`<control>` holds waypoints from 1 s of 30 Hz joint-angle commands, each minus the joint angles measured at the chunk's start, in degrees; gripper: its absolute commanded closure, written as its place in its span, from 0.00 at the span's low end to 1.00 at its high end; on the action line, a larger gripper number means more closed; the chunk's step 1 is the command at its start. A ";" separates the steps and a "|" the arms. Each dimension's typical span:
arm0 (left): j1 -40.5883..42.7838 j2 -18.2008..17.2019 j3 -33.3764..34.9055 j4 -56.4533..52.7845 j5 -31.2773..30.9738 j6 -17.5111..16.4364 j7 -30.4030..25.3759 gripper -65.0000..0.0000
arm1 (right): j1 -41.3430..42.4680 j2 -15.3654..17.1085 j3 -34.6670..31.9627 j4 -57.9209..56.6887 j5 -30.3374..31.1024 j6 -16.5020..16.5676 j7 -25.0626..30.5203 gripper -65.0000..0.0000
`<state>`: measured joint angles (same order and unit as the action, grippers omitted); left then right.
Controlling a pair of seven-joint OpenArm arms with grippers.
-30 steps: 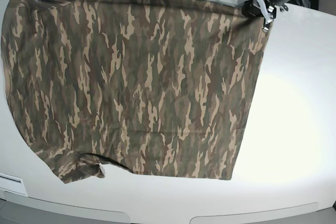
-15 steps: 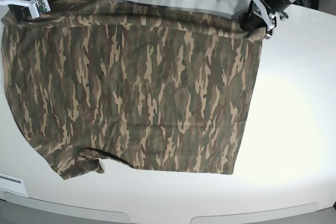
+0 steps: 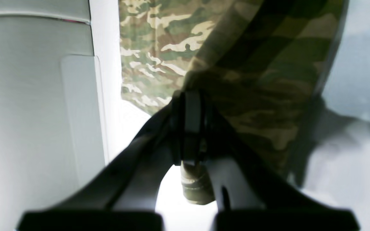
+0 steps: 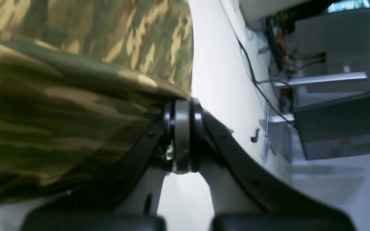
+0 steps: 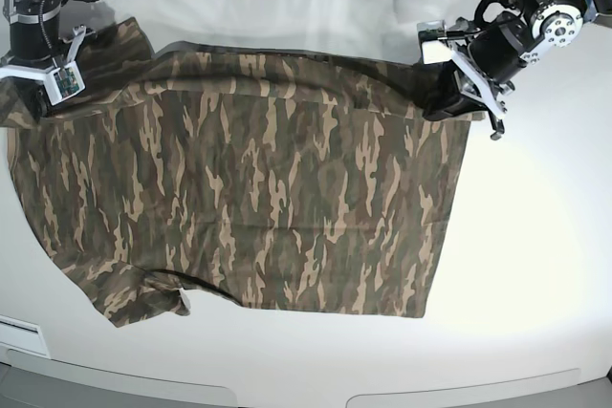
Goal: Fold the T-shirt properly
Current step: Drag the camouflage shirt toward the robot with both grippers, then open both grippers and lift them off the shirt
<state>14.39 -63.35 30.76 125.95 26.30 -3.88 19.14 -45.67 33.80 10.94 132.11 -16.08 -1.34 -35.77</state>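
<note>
Since a moment ago, both of my arms have drawn the far edge of the T-shirt (image 5: 258,188) toward the near side: that edge lay close to the back rim of the tabletop (image 5: 535,236) and now sits well forward, with a wide strip of bare white surface showing behind it. My left fingers (image 5: 457,95), at the base view's right, have come forward with their corner of cloth; my right fingers (image 5: 43,93), at its left, have done the same.

Seen from the left wrist, my left fingers (image 3: 191,128) are pressed together on a bunched fold of the camouflage fabric (image 3: 252,80), which rises from the pinch and drapes away to the upper right, a small tuft of it hanging below the tips. Seen from the right wrist, my right fingers (image 4: 181,134) are likewise pinching the shirt (image 4: 59,106), whose cloth spreads off to the left of the tips in folds.

Between the two pinches the lifted edge runs as a shallow raised ridge across the shirt's far side. The rest of the garment lies flat on the tabletop, its near hem straight along the front, with one short sleeve (image 5: 143,298) curling at the near left corner.
</note>
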 commanded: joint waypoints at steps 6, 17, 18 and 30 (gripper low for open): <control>-4.83 2.45 -0.46 -6.67 -1.86 0.92 -2.91 1.00 | 6.34 0.66 0.46 -6.38 2.82 2.54 1.73 1.00; -9.35 5.27 -0.46 -11.61 -5.51 -0.85 -5.70 1.00 | 12.66 0.66 0.46 -10.78 10.14 8.02 3.21 1.00; -9.38 5.27 -0.46 -11.63 -5.90 -1.05 -5.70 1.00 | 13.14 0.63 0.46 -11.28 10.14 8.26 3.21 1.00; -10.73 6.67 -0.46 -14.73 -14.25 10.40 -6.21 0.58 | 19.17 0.63 0.46 -17.09 13.09 0.22 3.04 0.53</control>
<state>4.27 -55.79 30.81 110.52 11.44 6.00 13.98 -26.79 33.47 10.87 114.28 -2.39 -0.67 -33.85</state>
